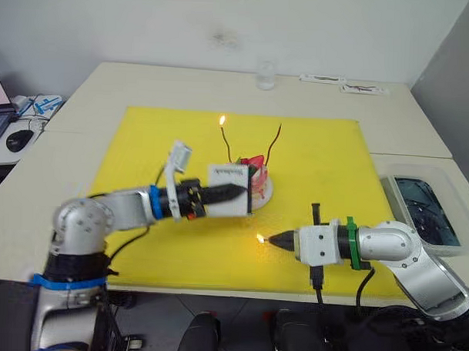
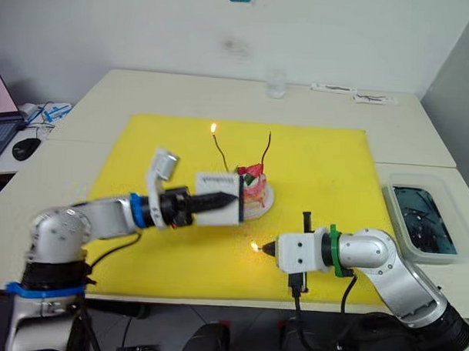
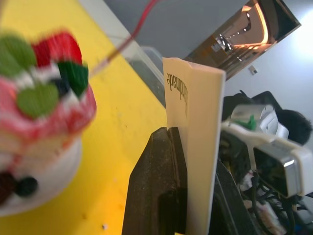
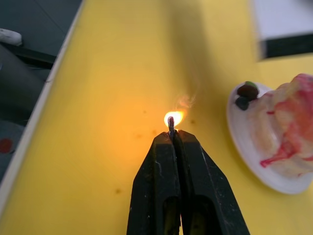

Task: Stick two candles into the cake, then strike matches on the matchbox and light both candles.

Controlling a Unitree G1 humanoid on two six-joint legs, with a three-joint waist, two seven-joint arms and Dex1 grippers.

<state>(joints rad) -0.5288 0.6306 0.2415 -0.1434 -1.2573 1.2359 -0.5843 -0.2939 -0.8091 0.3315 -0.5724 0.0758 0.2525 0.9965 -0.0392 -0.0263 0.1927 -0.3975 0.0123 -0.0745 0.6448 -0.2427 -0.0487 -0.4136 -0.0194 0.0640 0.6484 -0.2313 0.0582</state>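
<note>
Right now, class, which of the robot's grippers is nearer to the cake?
Left. The left gripper holds the matchbox right beside the cake; the right gripper, pinching a burning match, is farther off over the yellow mat.

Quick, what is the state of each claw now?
Left claw: closed on the matchbox.
Right claw: closed on a burning match.

Cake (image 1: 257,180) centre of mat (image 1: 328,148), two candles (image 1: 224,140) in it; matchbox (image 1: 228,189) w/ left gripper (image 1: 232,192) just left; right gripper (image 1: 272,240) w/ match (image 4: 171,123) in front.
</note>
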